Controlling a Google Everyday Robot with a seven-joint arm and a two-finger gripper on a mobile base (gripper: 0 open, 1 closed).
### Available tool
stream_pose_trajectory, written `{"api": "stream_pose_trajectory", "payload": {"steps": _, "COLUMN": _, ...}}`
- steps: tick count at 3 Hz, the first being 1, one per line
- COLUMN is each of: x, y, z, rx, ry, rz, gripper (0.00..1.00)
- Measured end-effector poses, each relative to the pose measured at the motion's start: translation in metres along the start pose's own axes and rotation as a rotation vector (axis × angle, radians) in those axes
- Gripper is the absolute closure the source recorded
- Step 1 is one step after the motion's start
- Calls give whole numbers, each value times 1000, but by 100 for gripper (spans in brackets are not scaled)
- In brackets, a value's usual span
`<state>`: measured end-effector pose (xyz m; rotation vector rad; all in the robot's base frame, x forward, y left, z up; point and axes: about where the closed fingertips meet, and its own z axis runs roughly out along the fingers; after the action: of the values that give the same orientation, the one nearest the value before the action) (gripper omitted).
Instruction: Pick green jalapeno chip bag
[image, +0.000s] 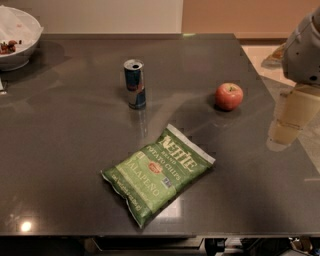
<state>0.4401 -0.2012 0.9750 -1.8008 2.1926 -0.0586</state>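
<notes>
The green jalapeno chip bag (159, 173) lay flat on the dark, glossy surface (65, 150), toward 6 o'clock from its middle and close to the near edge. It was a crinkly foil pouch, roughly rectangular and puffed, set on a diagonal with its crimped top seam pointing toward 2 o'clock and its bottom corner toward 7 o'clock. White "Kettle" and "Jalapeno" lettering ran across its face, with a small red emblem between them.

A slim cylindrical metal can (135, 84), blue and silver, stood upright at 12 o'clock from the bag, well apart from it, its dim reflection showing on the polished top. A round, smooth red apple (229, 96) sat at 2 o'clock from the bag, apart from both bag and can. A white rounded bowl (17, 37) with some dark bits inside rested at the far corner at 10 o'clock.

The gripper (287, 125), a pale cream, blocky shape under a rounded grey-white arm housing, hung at 3 o'clock by the surface's edge, well clear of the bag and touching nothing. It was fully open.
</notes>
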Motion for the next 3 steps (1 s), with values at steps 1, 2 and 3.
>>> {"api": "stream_pose_trajectory", "payload": {"steps": 1, "x": -23, "y": 1, "z": 16, "rx": -40, "ry": -37, "rz": -72, "gripper": 0}}
{"api": "stream_pose_trajectory", "payload": {"steps": 2, "x": -52, "y": 8, "z": 33, "rx": -69, "ry": -85, "rz": -149, "gripper": 0}}
{"api": "stream_pose_trajectory", "payload": {"steps": 3, "x": -81, "y": 23, "z": 50, "rx": -96, "ry": -132, "rz": -219, "gripper": 0}}
